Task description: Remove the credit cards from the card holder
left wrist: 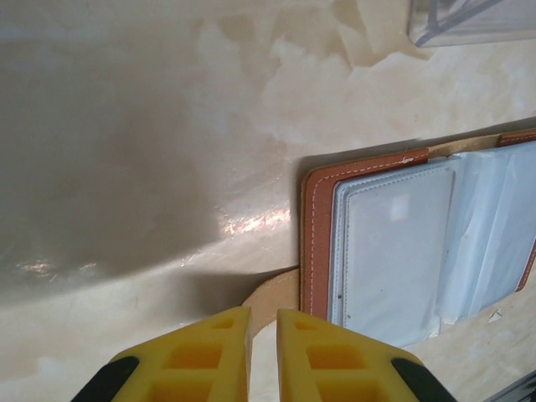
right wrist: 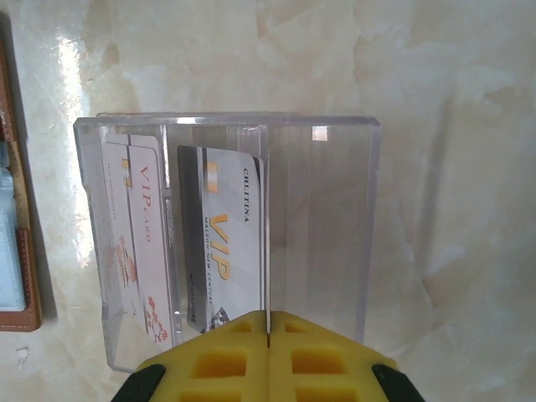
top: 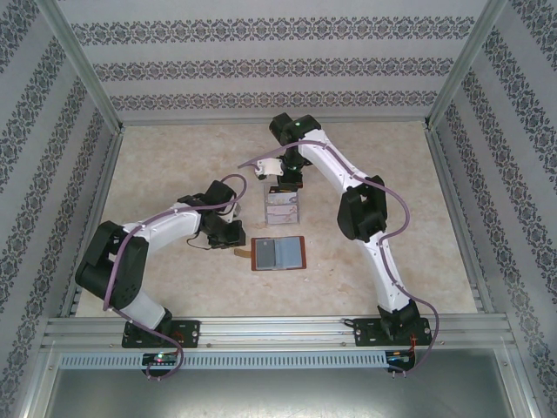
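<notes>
Leather card holder (left wrist: 316, 243), two credit cards (right wrist: 222, 243)

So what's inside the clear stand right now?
A whitish card with pink-red marks and a grey VIP card, pinched by the right gripper. Its fingers cover that card's near end.

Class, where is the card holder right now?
In the top view the card holder lies open at the centre of the table, just nearer than the clear stand, the left gripper at its left-hand strap tab.
</notes>
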